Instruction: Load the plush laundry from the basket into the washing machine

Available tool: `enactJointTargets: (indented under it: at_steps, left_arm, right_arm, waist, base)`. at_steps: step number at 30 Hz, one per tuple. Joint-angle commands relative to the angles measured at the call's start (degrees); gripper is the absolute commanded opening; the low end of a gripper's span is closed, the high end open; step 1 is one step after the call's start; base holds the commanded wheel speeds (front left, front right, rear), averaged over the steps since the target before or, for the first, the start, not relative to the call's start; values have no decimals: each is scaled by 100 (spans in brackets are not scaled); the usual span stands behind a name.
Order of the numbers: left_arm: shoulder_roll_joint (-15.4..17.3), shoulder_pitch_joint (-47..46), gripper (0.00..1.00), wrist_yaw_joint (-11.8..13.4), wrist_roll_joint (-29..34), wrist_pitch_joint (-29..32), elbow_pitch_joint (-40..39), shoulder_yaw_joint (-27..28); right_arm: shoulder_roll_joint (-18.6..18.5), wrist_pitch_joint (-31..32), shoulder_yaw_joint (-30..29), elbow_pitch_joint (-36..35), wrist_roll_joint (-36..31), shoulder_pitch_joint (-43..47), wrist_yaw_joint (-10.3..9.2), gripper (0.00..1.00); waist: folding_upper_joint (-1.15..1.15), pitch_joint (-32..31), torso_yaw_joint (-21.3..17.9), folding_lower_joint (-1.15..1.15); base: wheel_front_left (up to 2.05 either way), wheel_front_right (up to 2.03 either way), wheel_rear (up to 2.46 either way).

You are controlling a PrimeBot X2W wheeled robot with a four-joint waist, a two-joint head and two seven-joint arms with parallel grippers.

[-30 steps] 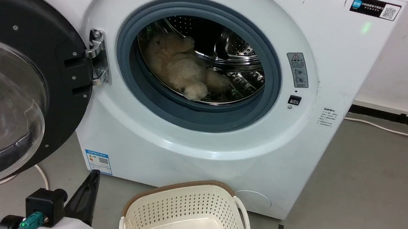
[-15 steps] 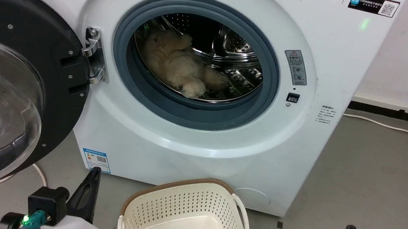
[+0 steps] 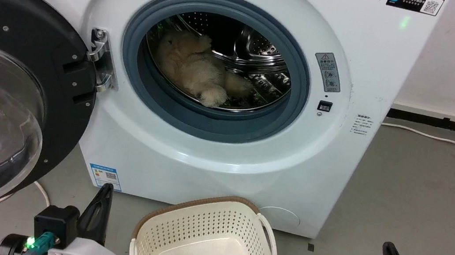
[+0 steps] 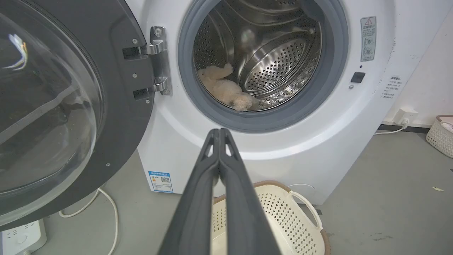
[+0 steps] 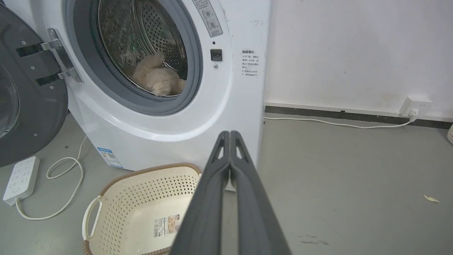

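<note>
Inside the washing machine [image 3: 337, 169] drum, shaggy cream-beige plush laundry [image 3: 193, 69], limbs sprawled.

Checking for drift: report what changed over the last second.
The head camera shifted, so the scene slid slightly left and up; the right pincer edged further into view. The plush laundry stayed in the washing machine, basket empty, left pincer and right pincer shut.
</note>
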Motion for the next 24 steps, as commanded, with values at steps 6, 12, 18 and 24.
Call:
enactJointTargets:
  at_steps: [6, 12, 18, 24]
  left_arm:
    - [-106, -93, 0, -67, 210, 48, -4, 133]
    - [-189, -105, 0, -115, 349, 80, -5, 219]
    - [-301, -121, 0, -178, 534, 122, -5, 332]
    - [-384, -133, 0, -226, 672, 153, -5, 417]
  right_arm:
    - [-5, 46, 38, 36, -100, -169, 2, 0]
    - [-6, 69, 61, 52, -151, -240, 3, 0]
    - [-7, 98, 91, 74, -220, -335, 3, 0]
    - [-7, 120, 113, 90, -271, -405, 3, 0]
  waist:
    - [0, 22, -19, 0]
    - [0, 44, -38, 0]
    - [0, 73, -63, 0]
    - [0, 94, -82, 0]
  base:
    - [0, 0, 0]
    - [0, 0, 0]
    - [0, 0, 0]
    - [0, 0, 0]
